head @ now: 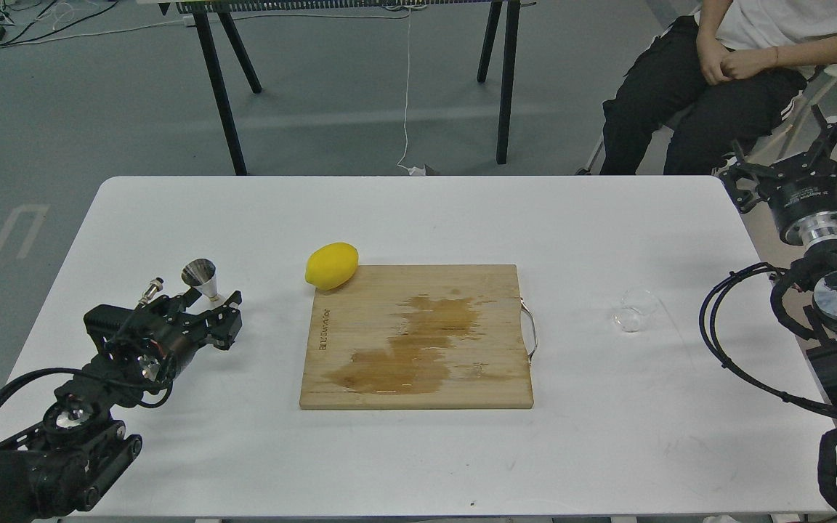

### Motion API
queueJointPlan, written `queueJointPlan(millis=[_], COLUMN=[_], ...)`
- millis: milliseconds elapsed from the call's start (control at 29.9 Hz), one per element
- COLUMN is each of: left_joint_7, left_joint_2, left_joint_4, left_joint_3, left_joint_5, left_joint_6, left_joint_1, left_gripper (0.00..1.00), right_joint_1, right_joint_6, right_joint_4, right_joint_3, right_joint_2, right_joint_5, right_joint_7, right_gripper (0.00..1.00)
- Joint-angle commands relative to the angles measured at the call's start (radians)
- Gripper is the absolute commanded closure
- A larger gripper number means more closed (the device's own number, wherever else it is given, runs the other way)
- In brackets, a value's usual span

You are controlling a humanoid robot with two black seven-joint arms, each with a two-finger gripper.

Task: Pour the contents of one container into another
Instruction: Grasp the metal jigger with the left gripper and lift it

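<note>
White table [171,450] carries our work: our left hand [216,309] is clamped on the jigger [201,277] at its waist, our right hand [829,145] is spread, well apart from the glass cup [634,309]. Squeezing could skid the cup; lemon [331,266] and stained board [416,338] lie between.

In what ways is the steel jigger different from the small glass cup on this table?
The jigger is shiny opaque steel, and the glass cup is clear and colourless. The jigger narrows downward like a cone, while the glass cup is low and round. The jigger is at the left, right at the left end effector; the glass cup sits at the right, with nothing near it. Both are small, but only the glass cup rests on the white table.
</note>
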Motion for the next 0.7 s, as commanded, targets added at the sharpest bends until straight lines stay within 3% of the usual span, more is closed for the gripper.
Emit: queueJointPlan(millis=[0,67,234,468,568,668], left_joint_7=[0.002,0.006,0.035,0.041,0.041,0.055], left_joint_2=[0.000,0.000,0.000,0.016,0.052,0.067], left_joint_4=[0.012,0.021,0.021,-0.025,-0.150,-0.309], left_joint_3=[0.001,0.001,0.003,0.000,0.009,0.017], left_joint_5=[0.000,0.000,-0.005,-0.017,-0.019,0.001], left_joint_6=[0.002,0.002,0.004,0.082,0.084,0.021], left_joint_1=[-0.009,-0.009,-0.013,-0.057,-0.091,-0.100], left_gripper=[0.63,0.76,0.94,0.95,0.94,0.95], right_joint_1=[0.000,0.000,0.000,0.000,0.000,-0.001], right_joint_6=[0.000,0.000,0.000,0.000,0.000,0.000], right_joint_4=[0.000,-0.002,-0.002,-0.002,-0.002,-0.003], right_joint_3=[0.002,0.000,-0.001,0.002,0.002,0.000], right_joint_2=[0.000,0.000,0.000,-0.006,-0.011,-0.011], right_joint_5=[0.000,0.000,0.000,0.000,0.000,0.000], right_joint_7=[0.001,0.001,0.004,0.004,0.004,0.004], right_gripper=[0.00,0.00,0.00,0.00,0.00,0.00])
